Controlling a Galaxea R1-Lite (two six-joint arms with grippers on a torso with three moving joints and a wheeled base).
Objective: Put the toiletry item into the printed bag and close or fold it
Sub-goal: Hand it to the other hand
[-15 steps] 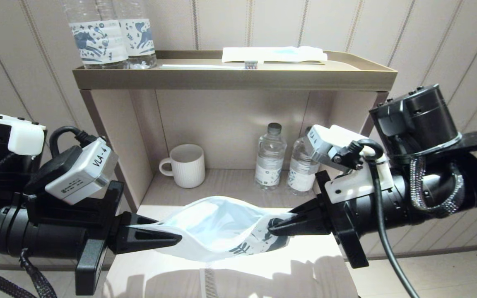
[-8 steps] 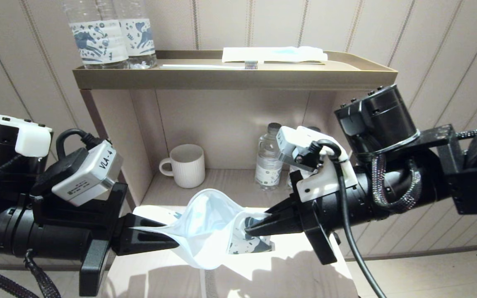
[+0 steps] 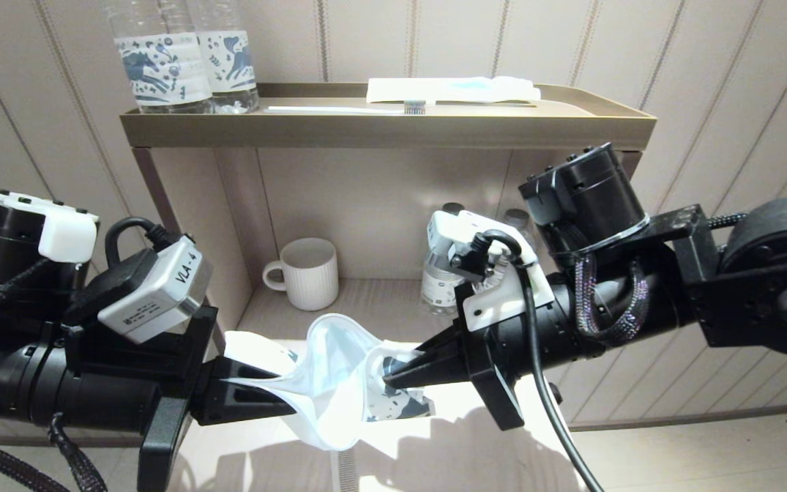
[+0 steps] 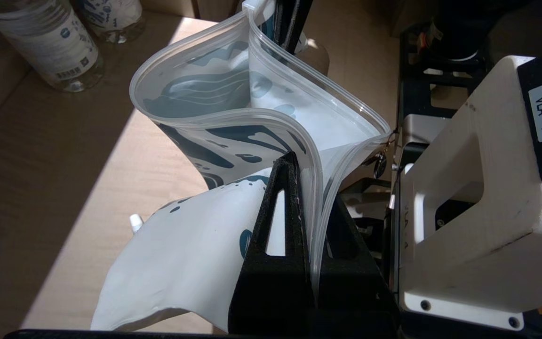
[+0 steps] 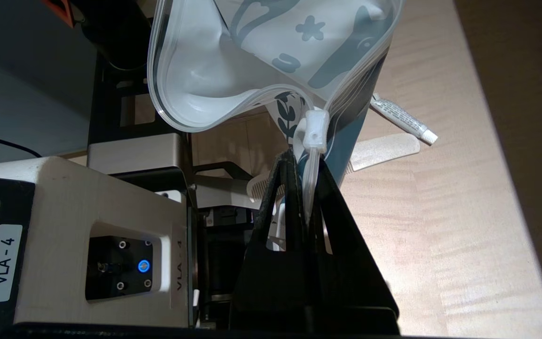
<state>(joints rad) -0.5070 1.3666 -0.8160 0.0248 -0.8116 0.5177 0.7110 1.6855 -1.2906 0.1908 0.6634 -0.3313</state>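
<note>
The printed bag (image 3: 335,372), white plastic with dark-blue leaf print, hangs in the air above the wooden table between both grippers. My left gripper (image 3: 292,408) is shut on one end of its zip rim (image 4: 313,188). My right gripper (image 3: 387,372) is shut on the other end, just behind the white slider (image 5: 315,132). The bag's mouth (image 5: 205,80) bulges open in a loop. On the table below lie a small white tube (image 5: 405,120) and a white comb (image 5: 384,150); neither is in the bag.
A white ribbed mug (image 3: 306,272) and water bottles (image 3: 443,270) stand in the shelf recess behind the bag. The top tray (image 3: 387,130) carries two printed bottles (image 3: 182,58), a toothbrush (image 3: 346,109) and a white-and-blue packet (image 3: 451,89).
My right gripper has moved left toward the left gripper, still holding the bag. The bag has buckled from a wide stretch into a narrow, deep loop.
</note>
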